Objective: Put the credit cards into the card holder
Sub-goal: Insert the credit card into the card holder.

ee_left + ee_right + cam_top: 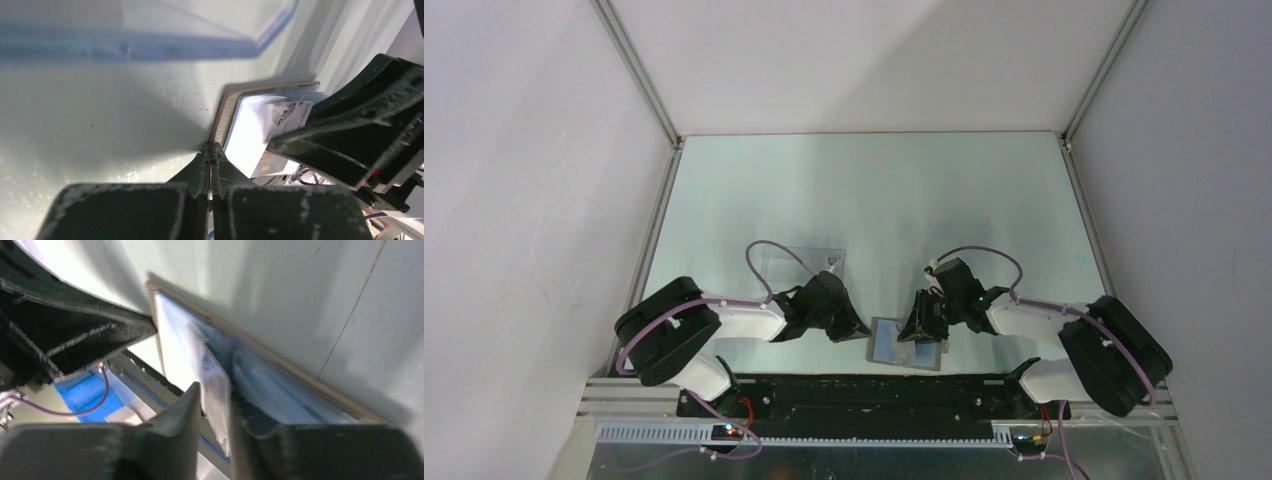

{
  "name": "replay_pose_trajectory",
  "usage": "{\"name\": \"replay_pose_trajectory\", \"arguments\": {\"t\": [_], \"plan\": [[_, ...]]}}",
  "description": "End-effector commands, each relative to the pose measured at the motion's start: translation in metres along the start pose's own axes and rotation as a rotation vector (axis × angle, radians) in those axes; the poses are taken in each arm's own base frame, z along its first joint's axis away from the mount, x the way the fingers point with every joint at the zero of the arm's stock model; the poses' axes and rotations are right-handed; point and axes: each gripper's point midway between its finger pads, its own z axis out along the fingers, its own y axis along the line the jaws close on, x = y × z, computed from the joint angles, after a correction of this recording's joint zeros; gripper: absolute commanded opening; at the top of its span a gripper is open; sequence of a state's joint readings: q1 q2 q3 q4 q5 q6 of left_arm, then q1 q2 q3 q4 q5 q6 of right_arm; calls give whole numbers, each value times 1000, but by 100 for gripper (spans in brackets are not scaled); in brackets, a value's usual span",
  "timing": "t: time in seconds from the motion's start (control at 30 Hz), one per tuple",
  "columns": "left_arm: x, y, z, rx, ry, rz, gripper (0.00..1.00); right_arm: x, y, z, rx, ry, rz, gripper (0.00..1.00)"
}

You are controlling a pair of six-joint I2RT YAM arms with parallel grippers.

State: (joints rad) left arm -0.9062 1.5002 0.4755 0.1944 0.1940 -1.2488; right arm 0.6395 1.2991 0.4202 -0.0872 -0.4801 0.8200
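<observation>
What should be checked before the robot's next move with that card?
1. Card holder lying open, blue lining up: ok.
2. Left gripper shut, tips at the holder's edge: ok.
3. Credit card between the fingers of the right gripper: ok.
4. Grip on the card firm: cannot tell.
5. Card's edge inside a slot: cannot tell, blurred.
6. Clear box apart from the holder: ok.

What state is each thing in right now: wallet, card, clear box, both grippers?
Grey-brown fold-over card holder: open, lying flat, blue lining up.
Pale plastic credit card: on edge over the holder, between the right fingers.
Clear plastic box: standing apart, untouched.
Left gripper: shut, tips at the holder's edge.
Right gripper: closing on the card.
</observation>
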Motion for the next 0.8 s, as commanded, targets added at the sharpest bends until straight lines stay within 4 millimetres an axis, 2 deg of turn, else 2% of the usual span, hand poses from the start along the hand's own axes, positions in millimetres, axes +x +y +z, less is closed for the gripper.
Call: {"name": "replay_pose_trajectory", "arguments": {"t": [0.0, 0.03, 0.1, 0.37, 0.5, 0.53, 0.67, 0.77], "plan": [[6, -1, -3, -5, 16, -3, 0, -9, 6, 11, -8, 7, -21, 19], [6, -2, -4, -1, 12, -6, 0, -13, 11, 12, -22, -3, -26, 11], [6, -1, -6, 1, 6, -13, 0, -19, 18, 15, -40, -11, -39, 1], [8, 3, -12, 3, -13, -46, 0, -36, 41, 24, -118, -8, -71, 0], [8, 6, -14, 1, -27, -62, 0, -36, 42, 23, -111, -5, -80, 0], [8, 6, -15, 1, -28, -64, 0, -36, 41, 21, -104, -7, -87, 1], [9, 7, -13, -4, -23, -61, 0, -28, 27, 11, -24, -4, -95, 32], [10, 5, -12, -3, -17, -53, 0, -28, 25, 3, 4, -25, -123, 44]]}}
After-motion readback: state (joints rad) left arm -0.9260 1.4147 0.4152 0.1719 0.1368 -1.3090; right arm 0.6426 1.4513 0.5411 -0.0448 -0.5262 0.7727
